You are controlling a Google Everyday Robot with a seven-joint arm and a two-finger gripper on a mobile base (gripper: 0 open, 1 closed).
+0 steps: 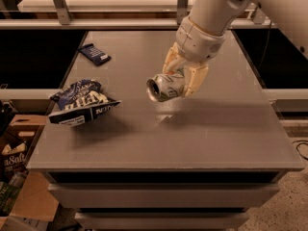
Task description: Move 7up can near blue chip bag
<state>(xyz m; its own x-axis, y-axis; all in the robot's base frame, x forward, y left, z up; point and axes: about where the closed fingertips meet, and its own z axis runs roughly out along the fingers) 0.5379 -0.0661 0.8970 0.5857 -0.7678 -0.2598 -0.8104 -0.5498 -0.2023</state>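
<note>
Jaws over table [231,129] grip 7up can [166,86], seemingly leftward-pointing.

- arm [219,6]: thick, smooth white shell, rounded like a tube.
- wrist [198,38]: white stepped collar with a ringed edge.
- end effector [179,83], above the middle of the grey worktop [231,129]: two blocky, pale cream-yellow fingers [195,78].

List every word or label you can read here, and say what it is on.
"Salt": cardboard box, lower left, lettering partly cut off.
Chip bag: large white lettering, too blurred to read.
Can, held in the gripper above the table: markings unreadable.
Small dark packet: print unreadable.
</note>
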